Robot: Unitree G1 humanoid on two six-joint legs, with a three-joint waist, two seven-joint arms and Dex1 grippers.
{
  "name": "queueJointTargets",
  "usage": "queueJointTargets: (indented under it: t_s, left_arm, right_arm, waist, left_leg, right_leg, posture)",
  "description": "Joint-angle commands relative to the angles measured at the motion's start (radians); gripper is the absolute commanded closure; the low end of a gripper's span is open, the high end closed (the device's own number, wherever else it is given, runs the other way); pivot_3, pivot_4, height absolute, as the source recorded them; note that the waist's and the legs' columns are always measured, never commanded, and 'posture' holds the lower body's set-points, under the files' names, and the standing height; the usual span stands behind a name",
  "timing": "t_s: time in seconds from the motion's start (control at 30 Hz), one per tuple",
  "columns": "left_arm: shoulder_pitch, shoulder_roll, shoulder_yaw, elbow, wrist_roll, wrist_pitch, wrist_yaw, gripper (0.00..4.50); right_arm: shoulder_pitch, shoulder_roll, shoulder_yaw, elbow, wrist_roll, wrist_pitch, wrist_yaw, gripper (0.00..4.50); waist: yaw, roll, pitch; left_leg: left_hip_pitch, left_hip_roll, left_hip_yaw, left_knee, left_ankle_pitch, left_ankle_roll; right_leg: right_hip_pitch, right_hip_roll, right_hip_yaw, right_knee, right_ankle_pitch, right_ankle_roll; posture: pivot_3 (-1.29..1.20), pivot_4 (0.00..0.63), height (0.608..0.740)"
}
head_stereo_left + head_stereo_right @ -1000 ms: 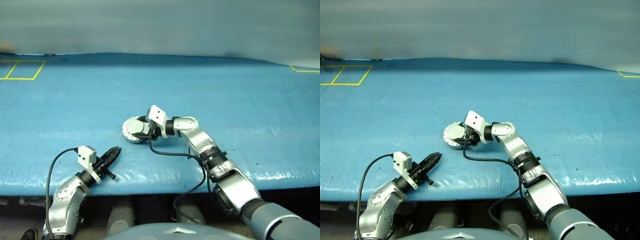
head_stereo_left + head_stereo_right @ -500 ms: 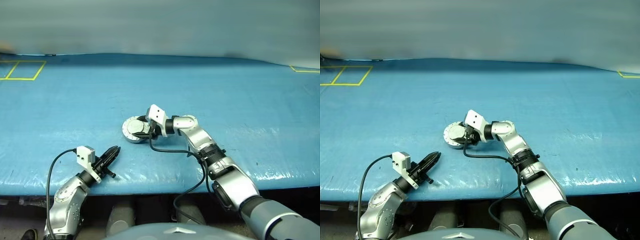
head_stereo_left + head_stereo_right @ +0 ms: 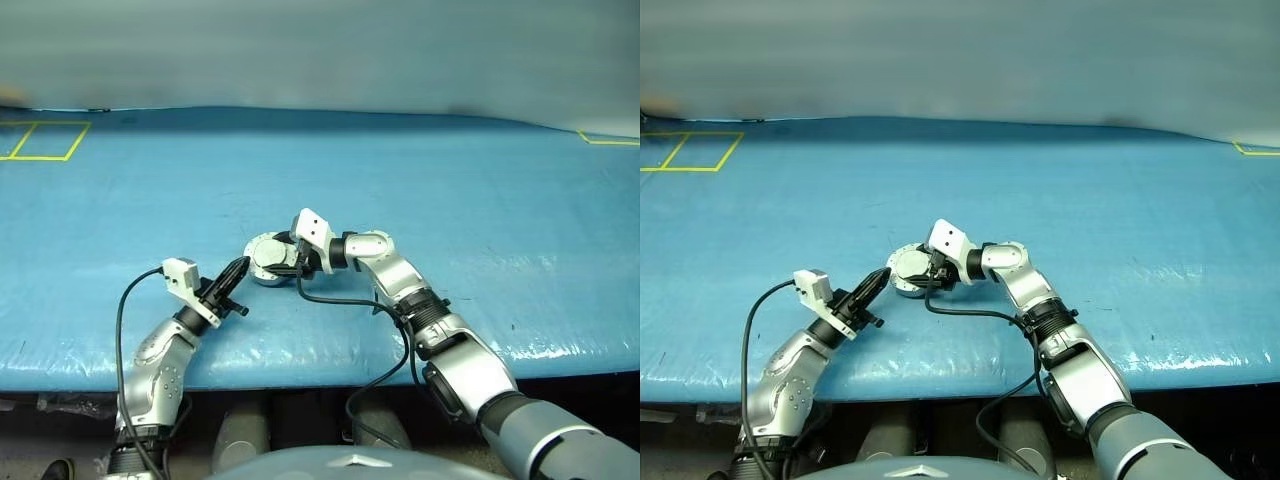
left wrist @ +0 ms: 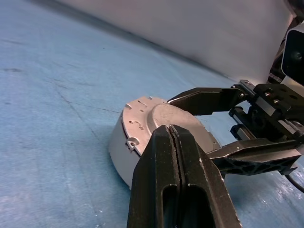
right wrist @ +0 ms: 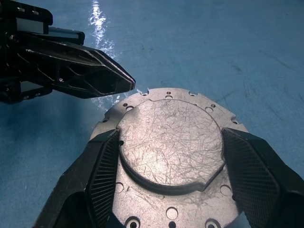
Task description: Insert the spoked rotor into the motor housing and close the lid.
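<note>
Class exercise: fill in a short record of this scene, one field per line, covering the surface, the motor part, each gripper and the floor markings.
surface: blue table cover
lid: closed on the motor housing, plain scratched grey face up
right gripper: fingers either side of the lid's raised disc
left gripper: shut, tip next to the housing's rim
markings: yellow tape squares at the far left

Even bright light; glare streak on blue table cover (image 5: 97, 19); far background blurred; soft shadows.
</note>
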Motion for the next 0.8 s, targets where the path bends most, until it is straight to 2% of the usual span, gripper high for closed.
queueJointTargets:
  t_s: [0.03, 0.33, 0.7, 0.8]
  left_arm:
    - [-0.013, 0.004, -0.021, 0.016, 0.039, 0.015, 0.024, 4.49]
    - [0.023, 0.014, -0.033, 0.040, 0.088, 0.029, 0.055, 4.49]
    - [0.034, 0.014, -0.039, 0.014, 0.076, 0.050, 0.048, 4.49]
    - [0.041, 0.014, -0.034, 0.007, 0.072, 0.050, 0.049, 4.50]
  right_arm:
    - [0.016, -0.006, -0.003, -0.006, -0.017, 0.016, -0.015, 1.45]
    - [0.022, -0.008, -0.005, -0.024, -0.017, 0.019, -0.030, 1.45]
    - [0.007, 0.005, -0.034, -0.026, 0.000, 0.062, -0.061, 1.45]
    - [0.015, 0.002, -0.035, -0.050, 0.002, 0.058, -0.058, 0.41]
  waist:
    - [0.000, 0.000, 0.000]
    - [0.002, 0.000, 0.000]
    - [0.004, 0.000, 0.000]
    - [0.004, 0.000, 0.000]
  left_leg:
    - [0.000, 0.000, 0.000, 0.000, 0.000, 0.000]
    - [0.003, 0.000, -0.002, 0.000, 0.000, 0.000]
    - [0.003, 0.000, -0.004, 0.000, 0.000, 0.000]
    - [0.003, 0.000, -0.004, 0.000, 0.000, 0.000]
  right_leg:
    - [0.000, 0.000, 0.000, 0.000, 0.000, 0.000]
    - [-0.001, -0.001, -0.001, -0.001, 0.000, 0.000]
    - [-0.002, -0.002, -0.001, 0.000, 0.000, 0.000]
    - [-0.002, -0.002, -0.001, 0.000, 0.000, 0.000]
  posture:
    - [0.00, 0.150, 0.740]
    - [0.00, 0.150, 0.740]
    - [0.00, 0.150, 0.740]
    - [0.00, 0.150, 0.740]
